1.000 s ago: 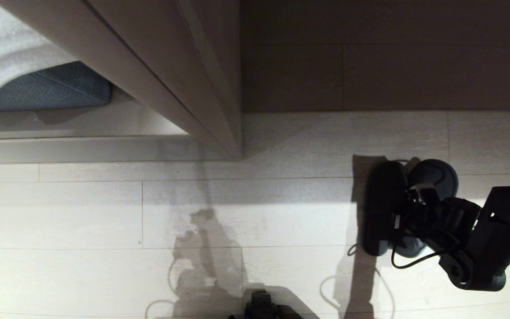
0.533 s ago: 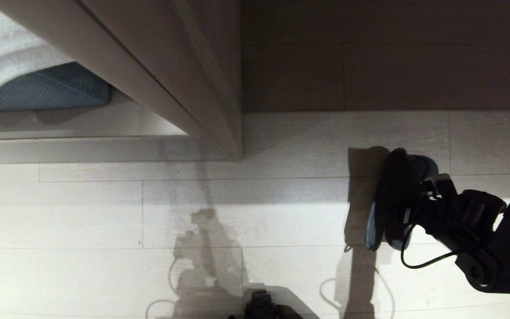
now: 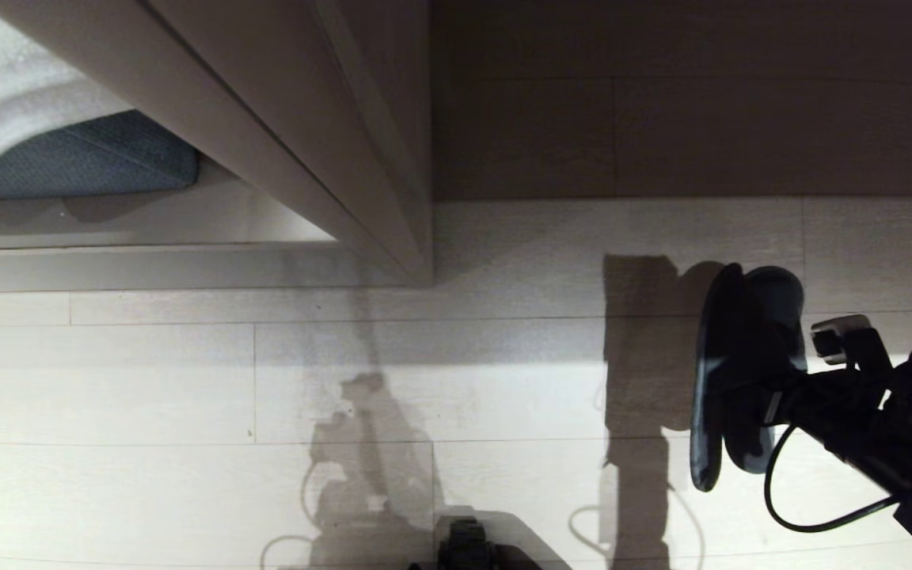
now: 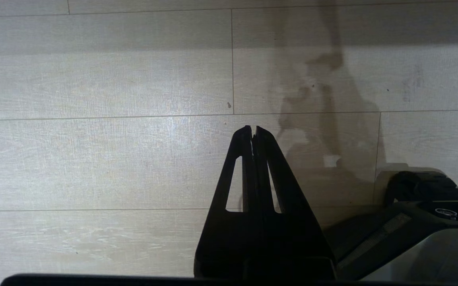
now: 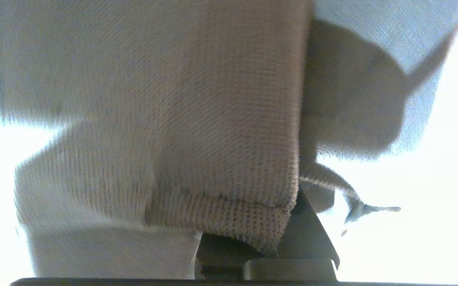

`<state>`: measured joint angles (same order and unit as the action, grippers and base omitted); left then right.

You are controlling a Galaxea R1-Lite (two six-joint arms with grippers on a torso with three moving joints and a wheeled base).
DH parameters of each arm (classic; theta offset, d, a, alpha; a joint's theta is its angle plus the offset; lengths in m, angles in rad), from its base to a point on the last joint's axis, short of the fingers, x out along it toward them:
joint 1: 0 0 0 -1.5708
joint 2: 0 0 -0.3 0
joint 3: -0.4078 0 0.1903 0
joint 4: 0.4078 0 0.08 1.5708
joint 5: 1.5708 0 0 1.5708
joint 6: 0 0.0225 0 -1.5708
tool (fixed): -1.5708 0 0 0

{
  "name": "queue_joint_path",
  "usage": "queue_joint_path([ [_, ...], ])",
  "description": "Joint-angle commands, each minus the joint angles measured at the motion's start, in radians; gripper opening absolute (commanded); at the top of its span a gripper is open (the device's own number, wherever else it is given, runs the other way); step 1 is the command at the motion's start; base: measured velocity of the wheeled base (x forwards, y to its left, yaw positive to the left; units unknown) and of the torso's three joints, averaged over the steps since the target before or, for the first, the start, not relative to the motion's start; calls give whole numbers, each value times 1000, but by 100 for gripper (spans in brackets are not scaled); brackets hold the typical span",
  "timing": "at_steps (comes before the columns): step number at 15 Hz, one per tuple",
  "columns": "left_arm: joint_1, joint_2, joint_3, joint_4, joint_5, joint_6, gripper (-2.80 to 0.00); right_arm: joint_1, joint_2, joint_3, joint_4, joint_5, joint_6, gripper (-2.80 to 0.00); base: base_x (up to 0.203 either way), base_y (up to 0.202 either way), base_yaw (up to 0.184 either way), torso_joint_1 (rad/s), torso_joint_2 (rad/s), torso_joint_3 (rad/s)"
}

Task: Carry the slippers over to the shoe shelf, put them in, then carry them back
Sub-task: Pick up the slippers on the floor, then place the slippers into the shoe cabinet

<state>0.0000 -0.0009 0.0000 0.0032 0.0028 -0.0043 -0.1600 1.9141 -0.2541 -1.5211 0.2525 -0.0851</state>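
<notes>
There are two slippers, pressed together and held on edge above the floor. There are two grippers: the right gripper and the left gripper. One blue-grey cushion lies beside one taupe cabinet panel.

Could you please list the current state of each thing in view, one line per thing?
slippers: gripped together, hanging on edge, off the floor.
right gripper: shut on the slippers, at the right of the head view.
left gripper: shut, empty, over bare floor.
shoe shelf: open-fronted, holding a blue-grey cushion-like item.
</notes>
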Motion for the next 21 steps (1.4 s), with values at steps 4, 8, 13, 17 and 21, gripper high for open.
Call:
queue_joint_path([
  [4, 1, 1, 0, 0, 0, 0, -280, 3, -219, 139, -9, 6, -1, -280, 0, 0, 0, 0, 0, 0],
  [8, 1, 1, 0, 0, 0, 1, -280, 4, -381, 216, -9, 7, -1, -280, 0, 0, 0, 0, 0, 0],
  [13, 0, 1, 0, 0, 0, 1, -280, 5, -504, 254, -3, 7, -1, -280, 0, 0, 0, 0, 0, 0],
  [17, 2, 1, 0, 0, 0, 1, -280, 10, -713, 229, 201, 18, 1, -280, 0, 0, 0, 0, 0, 0],
  [21, 1, 1, 0, 0, 0, 1, -280, 11, -998, 190, 516, 53, 6, -280, 0, 0, 0, 0, 0, 0],
])
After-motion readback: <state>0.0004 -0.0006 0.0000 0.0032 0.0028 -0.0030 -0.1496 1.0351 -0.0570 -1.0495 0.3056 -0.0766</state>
